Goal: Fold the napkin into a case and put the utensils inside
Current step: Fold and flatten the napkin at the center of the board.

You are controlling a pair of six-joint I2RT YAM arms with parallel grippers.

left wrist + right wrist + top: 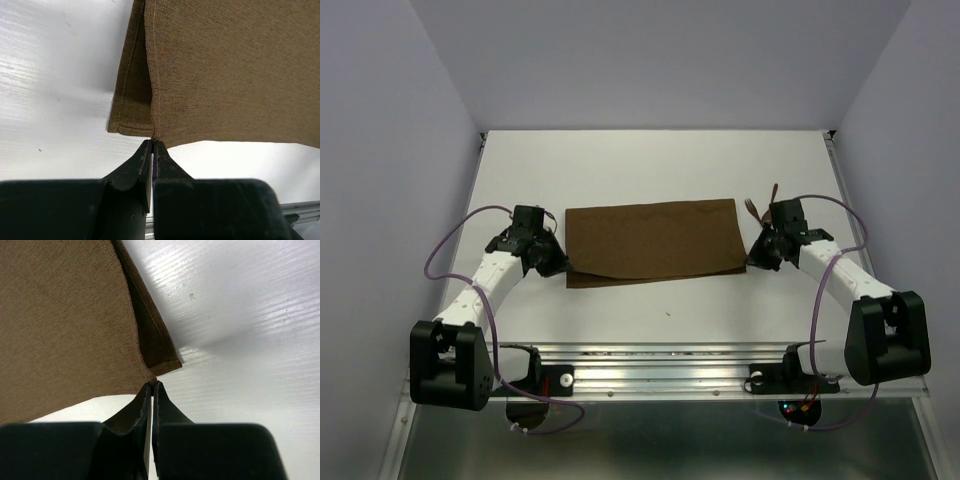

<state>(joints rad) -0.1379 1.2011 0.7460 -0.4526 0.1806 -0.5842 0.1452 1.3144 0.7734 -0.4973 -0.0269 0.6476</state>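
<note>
Both near napkin [650, 240] corners seem pinched, by left end effector [152, 143] and right end effector [151, 385].

The left arm [485, 285] and right arm [840, 275] are white tubes between black joint housings, each trailing a looping purple cable [430, 262]. Bulky black shoulder blocks [450, 362] stand at either end of the silver mounting rail [665, 365]. The left gripper [152, 145] has matte black fingers [130, 172] tapering to wedges.

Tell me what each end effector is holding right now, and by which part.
Both hold the napkin. The left end effector pinches its near left corner, upper layer; the right end effector pinches the near right corner, upper layer.
</note>
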